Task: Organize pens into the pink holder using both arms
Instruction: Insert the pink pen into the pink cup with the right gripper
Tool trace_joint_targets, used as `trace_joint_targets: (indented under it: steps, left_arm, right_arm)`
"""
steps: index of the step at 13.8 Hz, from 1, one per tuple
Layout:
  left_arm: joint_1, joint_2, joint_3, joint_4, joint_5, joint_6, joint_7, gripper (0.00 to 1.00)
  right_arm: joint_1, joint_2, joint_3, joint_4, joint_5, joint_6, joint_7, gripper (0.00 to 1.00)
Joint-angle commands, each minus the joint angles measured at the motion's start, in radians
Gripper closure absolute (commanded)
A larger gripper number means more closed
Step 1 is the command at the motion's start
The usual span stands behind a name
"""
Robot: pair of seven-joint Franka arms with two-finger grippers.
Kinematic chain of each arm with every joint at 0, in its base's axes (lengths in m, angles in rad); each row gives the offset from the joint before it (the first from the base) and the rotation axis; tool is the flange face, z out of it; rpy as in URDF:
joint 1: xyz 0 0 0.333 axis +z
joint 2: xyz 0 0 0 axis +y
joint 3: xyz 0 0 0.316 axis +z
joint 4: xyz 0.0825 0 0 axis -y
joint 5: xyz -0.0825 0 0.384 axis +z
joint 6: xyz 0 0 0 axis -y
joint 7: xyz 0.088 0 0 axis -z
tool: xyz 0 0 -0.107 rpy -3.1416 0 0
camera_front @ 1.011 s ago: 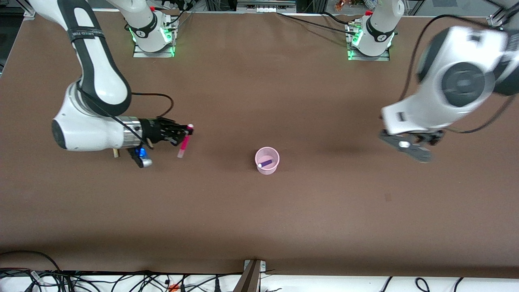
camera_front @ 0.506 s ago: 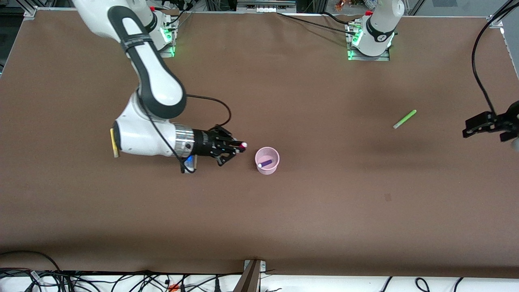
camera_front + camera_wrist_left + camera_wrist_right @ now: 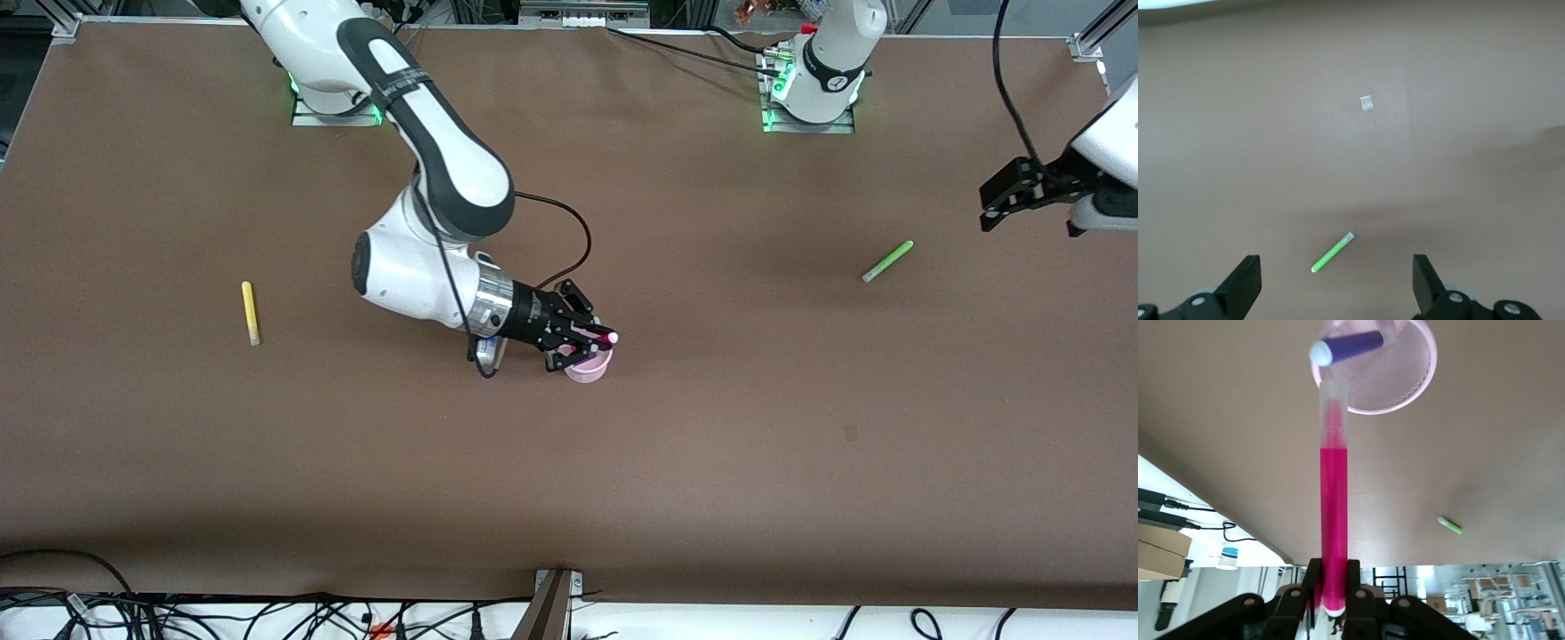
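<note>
Brown tabletop (image 3: 622,498), one pink holder (image 3: 594,369) near its middle, mesh-walled as the right wrist view shows, with a purple pen (image 3: 1348,347) leaning inside, pale end at the rim. Right gripper (image 3: 594,336) directly over the holder, fingers (image 3: 1353,577) clamped on a magenta-pink pen (image 3: 1333,487) by one end, its pale free end pointing down at the holder's rim. Left gripper (image 3: 1000,200) aloft at the left arm's end of the tabletop, fingers (image 3: 1245,283) wide apart and holding nothing. Light green pen (image 3: 887,261) lying flat toward the left arm's end, well apart from the holder. Yellow pen (image 3: 250,312) lying flat toward the right arm's end. Small pale square mark (image 3: 1367,103) on the tabletop surface. No legible writing on the pens or the holder.
</note>
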Motion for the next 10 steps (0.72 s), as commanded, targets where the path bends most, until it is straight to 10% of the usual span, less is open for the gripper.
trace_joint_targets:
  steps: [1,10]
  left_arm:
    - [-0.007,0.007,0.009,-0.003,0.021,0.012,-0.002,0.0]
    - [-0.007,0.014,0.01,0.005,-0.01,-0.007,-0.072,0.0]
  right_arm:
    - [0.024,0.029,-0.01,0.039,0.062,0.037,0.025,0.98]
    - [0.073,0.079,-0.01,0.016,0.111,0.058,0.029,0.98]
